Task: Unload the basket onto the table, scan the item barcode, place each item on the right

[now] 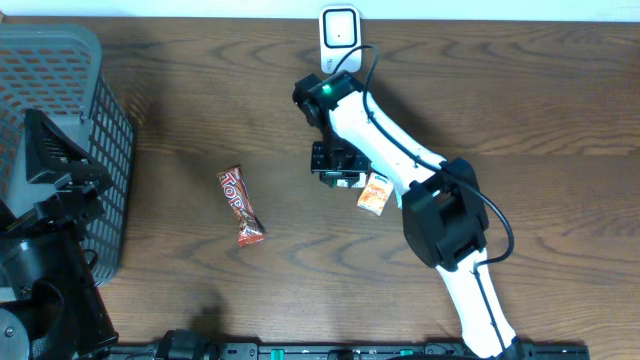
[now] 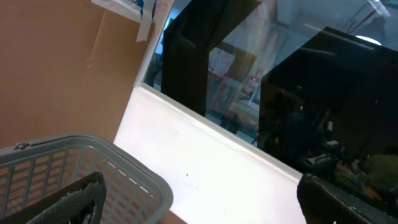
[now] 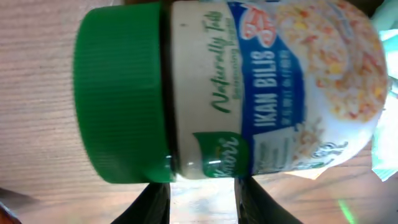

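Overhead: right hand (image 1: 337, 170) is sitting low over the jar (image 1: 347, 181) at centre frame, just below the scanner (image 1: 340, 29) at top centre. The jar is mostly hiding under the hand here. Sachet (image 1: 373, 193) is lying just right of the jar, close to touching. Candy bar (image 1: 241, 206) is lying left of centre, well apart. Basket (image 1: 70, 120) is filling the upper left, with the left arm sitting by it at lower left. I'm seeing nothing lying on the counter (image 1: 540, 110) between jar and scanner.

Left wrist: left hand (image 2: 199, 186) is hanging wide with nothing in it, looking over the basket rim at a white ledge (image 2: 205, 155) and a dark window (image 2: 323, 93). It isn't getting in the way.

Right wrist: the jar is lying on its side across the frame, green lid (image 3: 121, 93) at left, label facing the camera. Fingers (image 3: 152, 202) are showing at the bottom edge with a narrow gap. Their tips are disappearing under the jar, so I'm unable to tell whether they're gripping it or clear of it. No barcode is showing on this face. I'm guessing it's round the back.

Doing it well, my read:
- Pinching firmly across the body, not the ribbed lid.
- Lifting clear before swinging, so the sachet isn't getting dragged.
- Rolling the wrist until the code is facing the scanner, then holding steady.

Main risk: the round jar rolling out of a shallow grip.
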Controlling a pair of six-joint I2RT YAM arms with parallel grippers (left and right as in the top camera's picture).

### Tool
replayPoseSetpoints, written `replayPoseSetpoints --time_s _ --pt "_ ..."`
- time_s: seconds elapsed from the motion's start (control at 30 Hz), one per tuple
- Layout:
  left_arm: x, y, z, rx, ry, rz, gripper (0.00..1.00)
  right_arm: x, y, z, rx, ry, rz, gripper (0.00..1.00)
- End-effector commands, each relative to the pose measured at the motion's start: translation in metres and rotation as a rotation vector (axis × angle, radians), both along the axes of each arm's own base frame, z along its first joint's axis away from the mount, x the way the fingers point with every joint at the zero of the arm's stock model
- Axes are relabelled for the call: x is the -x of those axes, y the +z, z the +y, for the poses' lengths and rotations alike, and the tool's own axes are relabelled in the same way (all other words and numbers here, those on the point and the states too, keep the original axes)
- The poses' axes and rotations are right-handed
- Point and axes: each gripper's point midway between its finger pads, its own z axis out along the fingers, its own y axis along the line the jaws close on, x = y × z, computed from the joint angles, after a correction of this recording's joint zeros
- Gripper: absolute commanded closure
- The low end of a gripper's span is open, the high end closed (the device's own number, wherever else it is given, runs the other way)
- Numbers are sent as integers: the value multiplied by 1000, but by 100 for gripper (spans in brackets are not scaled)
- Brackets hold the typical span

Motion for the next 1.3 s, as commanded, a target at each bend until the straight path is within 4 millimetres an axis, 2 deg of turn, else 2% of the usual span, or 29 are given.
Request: replayPoseSetpoints --time_s 0.0,0.07,0.13,0.2,0.27,0.33,0.6,0.97,1.27 --pt "-2 -2 1 -3 12 10 2 -6 5 -1 -28 -50 1 68" --pt "-2 -2 1 -3 12 10 2 -8 6 -2 -31 -54 -4 64" --pt "-2 -2 1 -3 12 10 2 -12 9 -2 -38 -58 -14 54" --pt "-2 -3 1 -4 12 12 2 -15 15 0 -48 -60 -26 37" --pt "-4 -3 1 -4 12 15 2 -18 22 1 -57 -63 -35 15" --pt "-5 -4 1 -5 12 19 2 -19 28 1 -56 -82 -39 2" --pt "-10 -6 0 -6 12 31 2 -14 29 -6 3 -194 -32 1" --pt "-11 -6 0 -6 12 33 2 2 30 1 36 -214 -3 1" --pt "-11 -6 0 -7 11 34 2 -4 22 -17 163 -296 -80 1"
